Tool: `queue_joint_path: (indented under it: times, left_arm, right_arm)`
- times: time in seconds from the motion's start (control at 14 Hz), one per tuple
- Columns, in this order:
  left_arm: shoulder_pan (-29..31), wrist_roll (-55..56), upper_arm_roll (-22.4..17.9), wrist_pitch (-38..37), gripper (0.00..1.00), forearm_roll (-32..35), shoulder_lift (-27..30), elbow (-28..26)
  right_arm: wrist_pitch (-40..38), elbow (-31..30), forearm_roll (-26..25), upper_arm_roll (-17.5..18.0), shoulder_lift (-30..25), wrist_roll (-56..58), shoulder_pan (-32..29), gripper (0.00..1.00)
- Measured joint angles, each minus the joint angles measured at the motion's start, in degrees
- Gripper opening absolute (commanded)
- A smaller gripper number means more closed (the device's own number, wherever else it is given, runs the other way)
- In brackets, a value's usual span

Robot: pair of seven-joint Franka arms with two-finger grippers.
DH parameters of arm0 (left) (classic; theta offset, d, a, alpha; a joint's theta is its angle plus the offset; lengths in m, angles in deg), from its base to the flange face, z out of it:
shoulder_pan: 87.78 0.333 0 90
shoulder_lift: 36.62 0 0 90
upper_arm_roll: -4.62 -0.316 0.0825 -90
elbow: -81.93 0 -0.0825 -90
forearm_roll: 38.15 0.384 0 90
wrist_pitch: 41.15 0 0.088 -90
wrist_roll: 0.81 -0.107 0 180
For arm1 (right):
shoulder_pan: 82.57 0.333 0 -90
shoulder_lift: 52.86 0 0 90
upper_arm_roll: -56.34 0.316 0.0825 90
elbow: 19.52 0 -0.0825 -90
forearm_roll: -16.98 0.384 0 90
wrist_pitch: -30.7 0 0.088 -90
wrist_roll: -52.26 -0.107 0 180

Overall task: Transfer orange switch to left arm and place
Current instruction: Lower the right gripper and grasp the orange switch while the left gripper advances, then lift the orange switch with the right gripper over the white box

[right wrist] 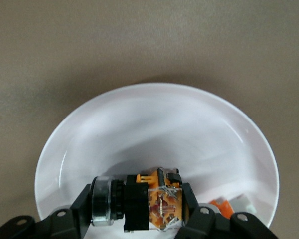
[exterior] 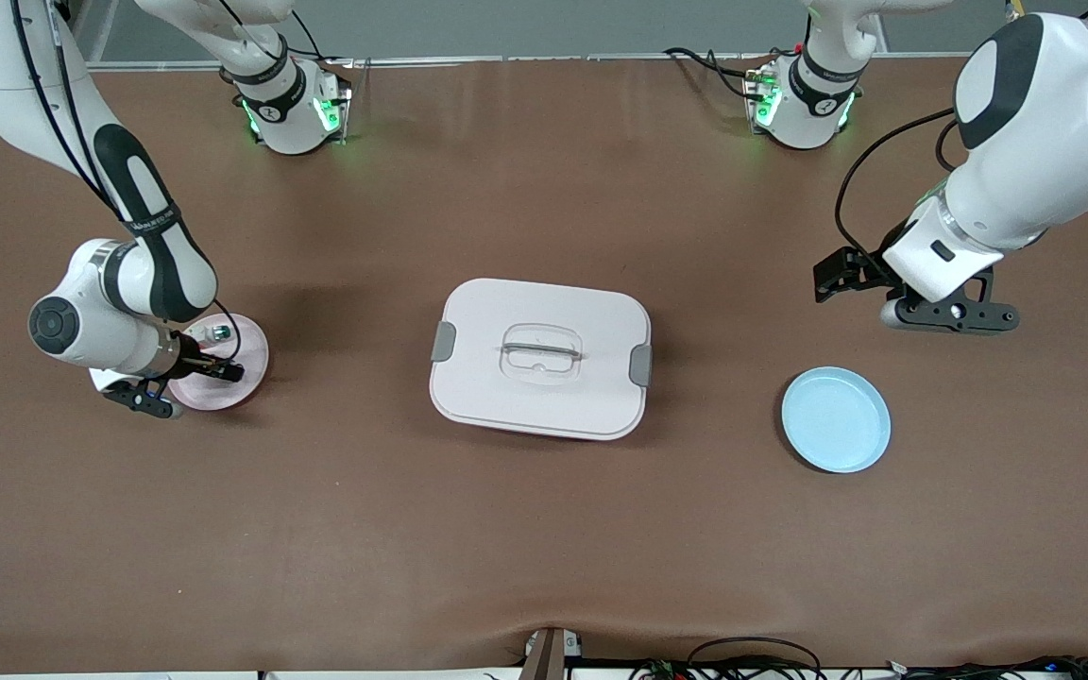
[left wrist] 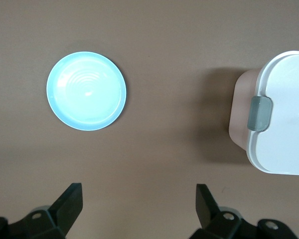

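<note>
Nowhere legible writing on box (exterior: 540,357)

You see a brown counter (exterior: 544,529), a white box (exterior: 540,359) with grey clips, a pale blue plate (exterior: 836,419), a pink plate (exterior: 246,359), and an orange-and-black switch (right wrist: 149,201).

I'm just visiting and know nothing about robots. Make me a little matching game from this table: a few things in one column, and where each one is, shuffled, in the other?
Things:
1. orange switch
2. box
3. blue plate
4. left pincer

Places or states:
A. empty, toward the left arm's end of the table
B. open, up over bare table
C. between the right pincer's fingers, over the pink plate
D. lid on, mid-table between the two plates

Pairs: 1-C, 2-D, 3-A, 4-B
</note>
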Motion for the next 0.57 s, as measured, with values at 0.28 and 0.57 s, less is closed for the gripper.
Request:
queue_joint_path:
  times: [0.28,0.57]
  left_arm:
    - [0.0,0.0,0.0,0.0,1.0,0.0,0.0,0.0]
    - [-0.01,-0.04,0.0,-0.02,1.0,0.0,0.0,0.01]
  right_arm:
    - [-13.73,5.62,1.54,1.3,-4.95,-15.76,5.52,0.0]
    - [-17.83,7.52,9.88,3.27,-10.01,-36.77,16.65,0.0]
